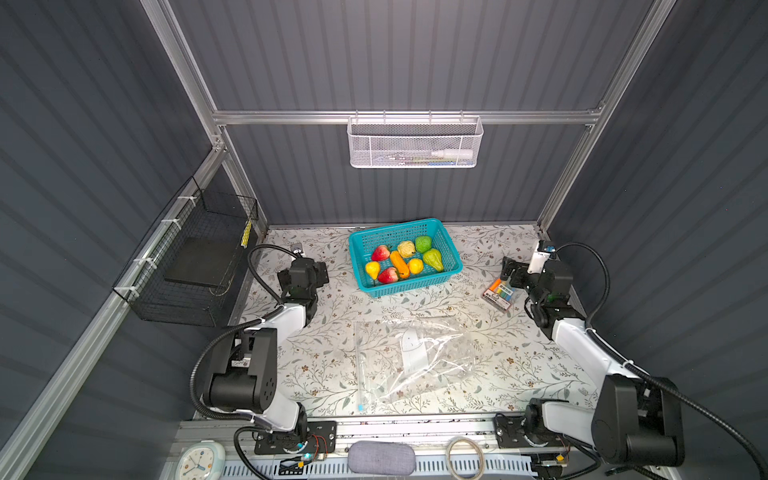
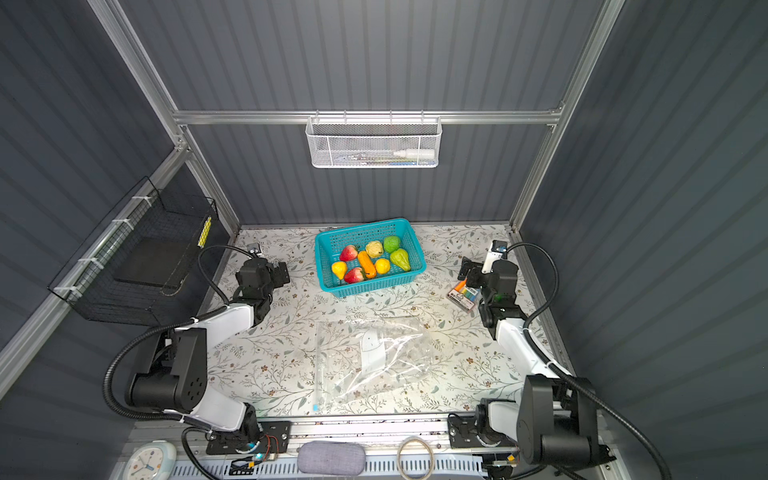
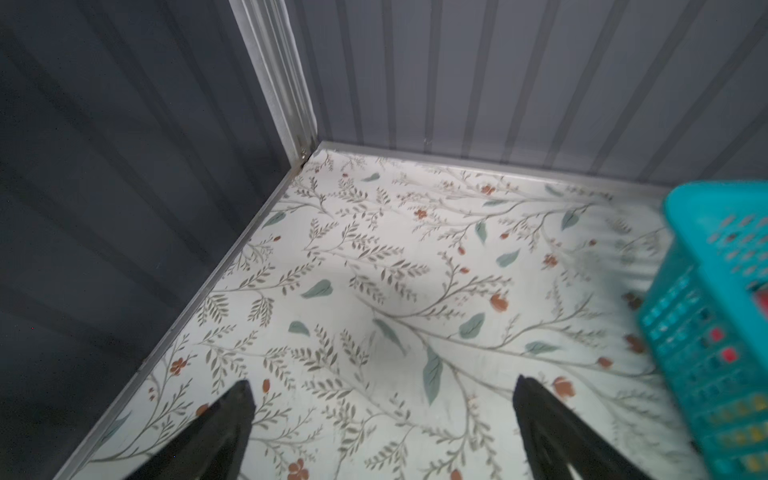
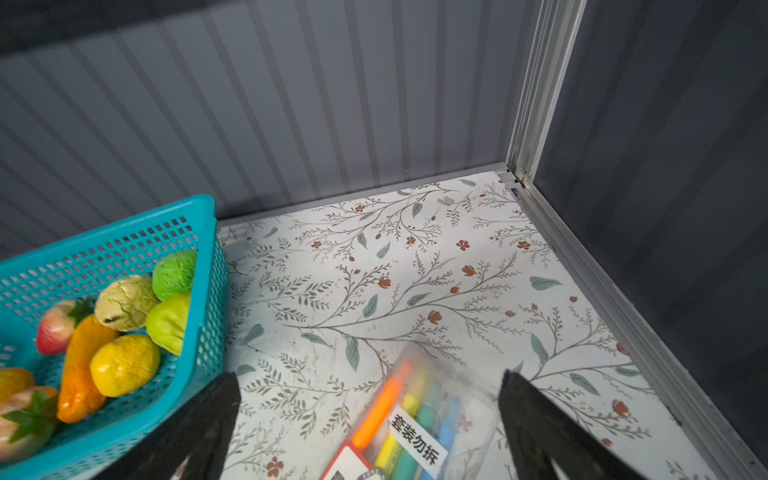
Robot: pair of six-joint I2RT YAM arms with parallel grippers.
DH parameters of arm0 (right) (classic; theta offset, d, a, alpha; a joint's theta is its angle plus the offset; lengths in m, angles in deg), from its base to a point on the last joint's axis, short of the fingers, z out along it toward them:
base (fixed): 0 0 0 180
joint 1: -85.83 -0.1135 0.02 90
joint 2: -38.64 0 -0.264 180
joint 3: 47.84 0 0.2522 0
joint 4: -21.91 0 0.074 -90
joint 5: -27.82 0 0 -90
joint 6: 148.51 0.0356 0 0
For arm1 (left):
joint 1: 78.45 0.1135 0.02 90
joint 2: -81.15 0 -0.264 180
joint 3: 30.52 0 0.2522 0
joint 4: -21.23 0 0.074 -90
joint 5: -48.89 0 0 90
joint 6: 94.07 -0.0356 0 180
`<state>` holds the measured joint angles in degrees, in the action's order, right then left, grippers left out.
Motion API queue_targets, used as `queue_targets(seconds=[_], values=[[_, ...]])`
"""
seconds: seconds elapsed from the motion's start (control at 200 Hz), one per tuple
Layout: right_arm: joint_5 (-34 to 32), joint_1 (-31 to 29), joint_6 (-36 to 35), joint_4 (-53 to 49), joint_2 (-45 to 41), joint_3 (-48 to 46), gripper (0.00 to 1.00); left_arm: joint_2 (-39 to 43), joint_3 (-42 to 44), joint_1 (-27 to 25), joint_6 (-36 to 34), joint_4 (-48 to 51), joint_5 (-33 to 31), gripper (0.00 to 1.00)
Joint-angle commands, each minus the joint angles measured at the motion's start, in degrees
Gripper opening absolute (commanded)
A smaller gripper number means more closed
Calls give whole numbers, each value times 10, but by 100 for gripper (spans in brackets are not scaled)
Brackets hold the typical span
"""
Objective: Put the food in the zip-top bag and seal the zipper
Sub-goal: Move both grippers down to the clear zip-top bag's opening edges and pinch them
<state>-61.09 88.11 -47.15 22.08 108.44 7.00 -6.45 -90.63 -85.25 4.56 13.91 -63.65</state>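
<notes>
The food (image 1: pixel 399 264) is several glossy toy fruits and vegetables, red, yellow, orange and green, lying in a teal perforated basket (image 1: pixel 409 286) at the back middle of the table. In the right wrist view the food (image 4: pixel 124 361) shows inside the basket (image 4: pixel 124 224). The zip-top bag (image 1: pixel 411 357) lies flat and crinkled in front of the basket, white label up. Its zipper runs along the bag's left edge, with the light-blue slider (image 1: pixel 360 406) at the near end. My left gripper (image 1: pixel 316 270) (image 3: pixel 382 384) is open left of the basket. My right gripper (image 1: pixel 509 269) (image 4: pixel 370 378) is open to its right, nothing held.
A clear packet of coloured markers (image 1: pixel 500 293) (image 4: pixel 411 424) lies on the table under my right gripper. A black wire rack (image 1: pixel 195 257) hangs on the left wall and a white mesh basket (image 1: pixel 413 143) on the back wall. The basket's side (image 3: pixel 715 291) is close to my left gripper.
</notes>
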Motion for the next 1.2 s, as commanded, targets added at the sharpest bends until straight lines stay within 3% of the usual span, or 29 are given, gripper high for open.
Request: queue_targets(seconds=[0.0,0.115,0.17,0.315,0.47,0.61,0.725,0.845,0.92,1.196], values=[[20,-9,103,-191,-16,55,99,22,-31,-1,88,119,73,99],[46,-42,134,-270,-33,84,99,25,-65,-1,148,202,148,99],[24,-78,141,-303,-45,92,99,28,-68,-5,165,224,196,99],[15,-172,174,-385,-53,106,99,75,-24,-22,241,248,249,99],[23,-260,198,-440,-65,92,92,138,16,-69,268,275,273,99],[-27,-336,203,-506,-33,93,89,173,31,-110,294,330,270,99],[-56,-376,209,-544,-22,99,86,201,62,-119,329,339,305,99],[-61,-411,219,-558,-19,106,87,231,98,-124,347,366,330,99],[-58,-434,227,-551,-17,109,99,253,127,-126,365,366,359,99],[-11,-445,310,-407,-53,19,99,320,213,-134,409,355,444,96]])
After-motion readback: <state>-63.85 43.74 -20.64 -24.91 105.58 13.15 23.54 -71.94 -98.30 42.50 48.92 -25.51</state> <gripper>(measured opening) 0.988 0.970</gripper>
